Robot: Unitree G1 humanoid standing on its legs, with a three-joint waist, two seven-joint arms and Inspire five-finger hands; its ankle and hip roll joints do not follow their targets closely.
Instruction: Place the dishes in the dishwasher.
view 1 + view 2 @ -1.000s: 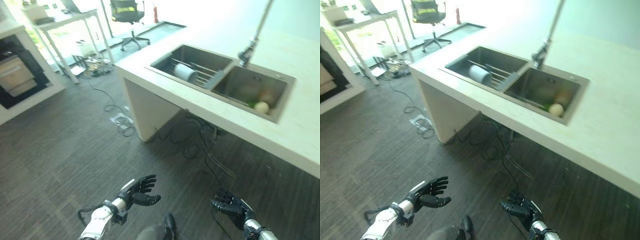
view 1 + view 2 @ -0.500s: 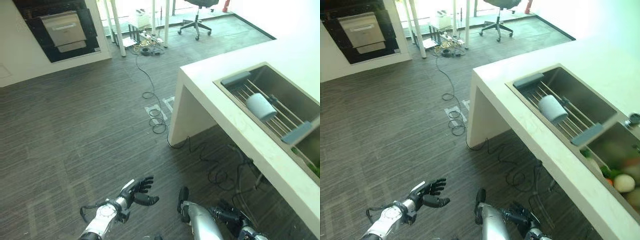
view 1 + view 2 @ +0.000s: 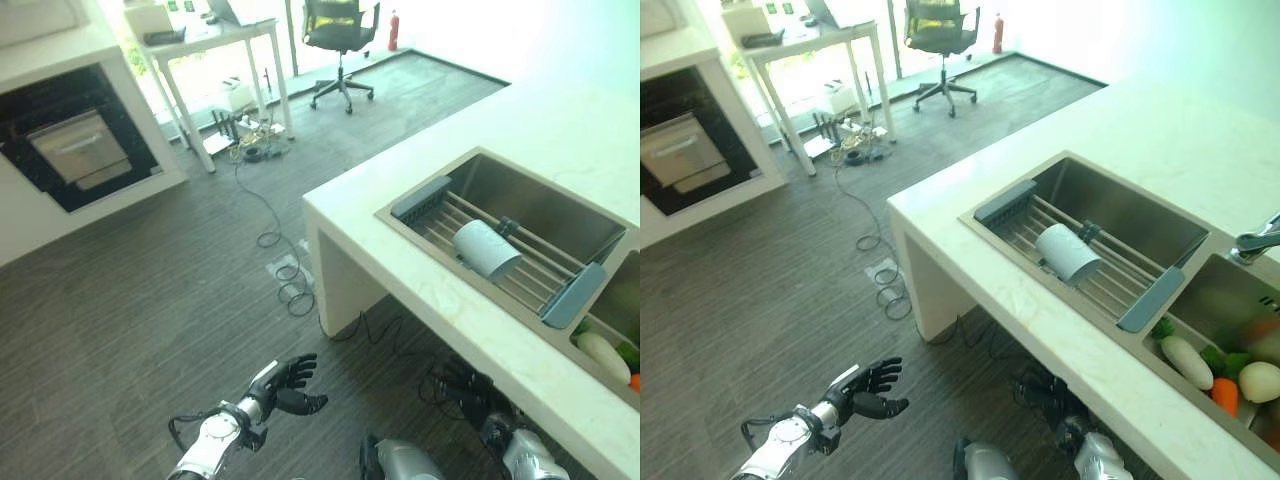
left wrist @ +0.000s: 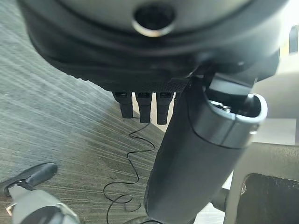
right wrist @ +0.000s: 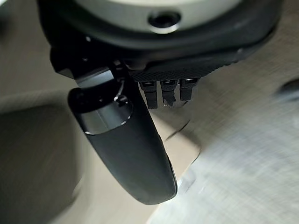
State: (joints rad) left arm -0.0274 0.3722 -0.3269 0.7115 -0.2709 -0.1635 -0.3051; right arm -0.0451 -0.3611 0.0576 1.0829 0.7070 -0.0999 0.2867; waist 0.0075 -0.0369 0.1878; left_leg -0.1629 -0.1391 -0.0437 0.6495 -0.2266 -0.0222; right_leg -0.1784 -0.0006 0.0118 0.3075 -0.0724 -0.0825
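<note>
We log the built-in dark dishwasher [image 3: 75, 150] far left across the wood-grain floor. Left hand [image 3: 285, 382] hangs low with its fingers loosely spread, grasping nothing. Right hand [image 3: 468, 385] sits under the counter edge; its fingers are spread, holding nothing. The white cylindrical cup [image 3: 1067, 252] lies on its side on the grey slatted rack [image 3: 1085, 266] over the steel sink [image 3: 1140, 210]. Step in hand: approach, we judge. Next move calls for raising a hand to the cup.

A pale cup [image 3: 1067, 252] lies on its side on a wire rack [image 3: 1110, 285] across the left sink basin [image 3: 1140, 215], near the bench's front edge. A dark dishwasher [image 3: 75, 150] stands shut, well apart.
</note>
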